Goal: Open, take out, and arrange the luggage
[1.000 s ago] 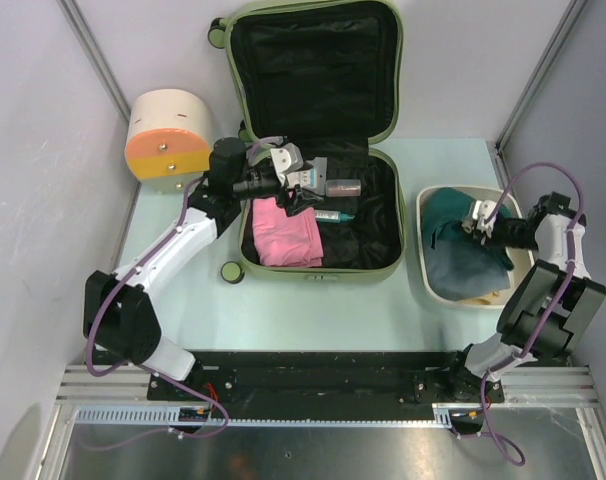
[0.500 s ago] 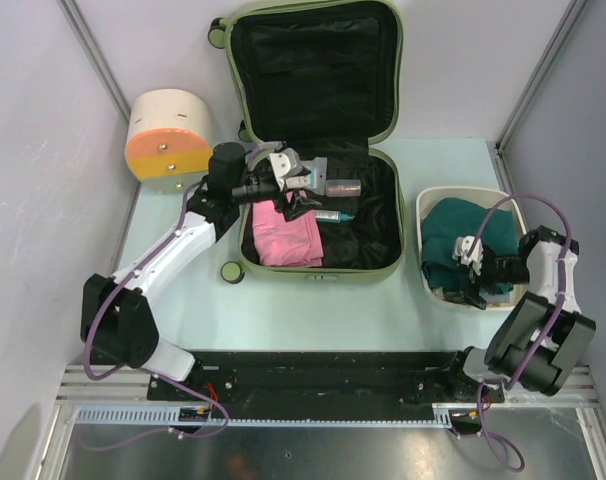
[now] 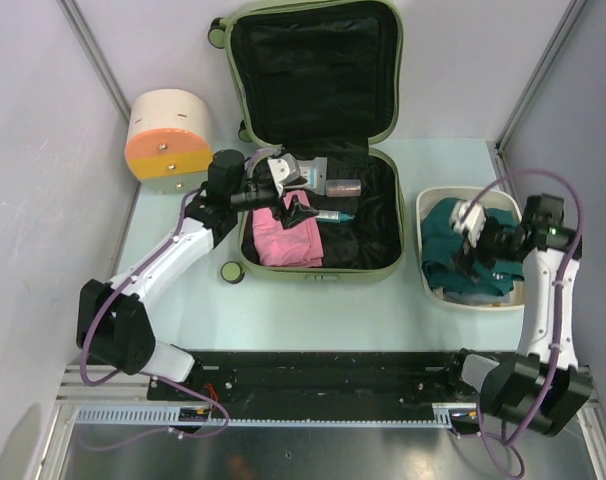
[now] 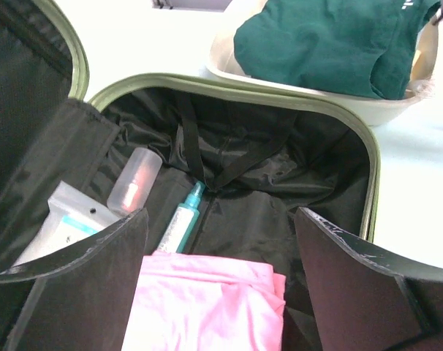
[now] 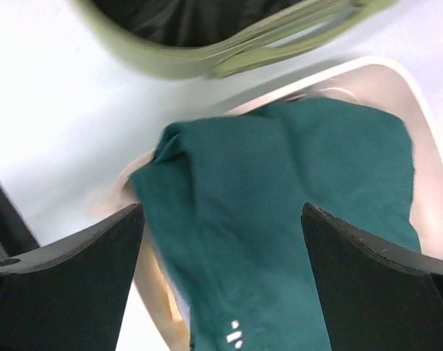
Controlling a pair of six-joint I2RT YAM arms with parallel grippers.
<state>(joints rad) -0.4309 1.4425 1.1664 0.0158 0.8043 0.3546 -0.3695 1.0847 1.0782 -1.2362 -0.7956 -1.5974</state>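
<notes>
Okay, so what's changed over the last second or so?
The right tool opened and let go of the teal garment, which now lies spread in the white basin. That arm dipped toward the near edge, then drew back. The left tool stays open over the luggage, whose contents haven't moved.

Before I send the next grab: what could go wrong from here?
The open left jaws hang over the pink cloth; the teal tube lies right at its edge and could get pinched or dragged along. The green garment fills the basin, so further items may spill over its rim.
</notes>
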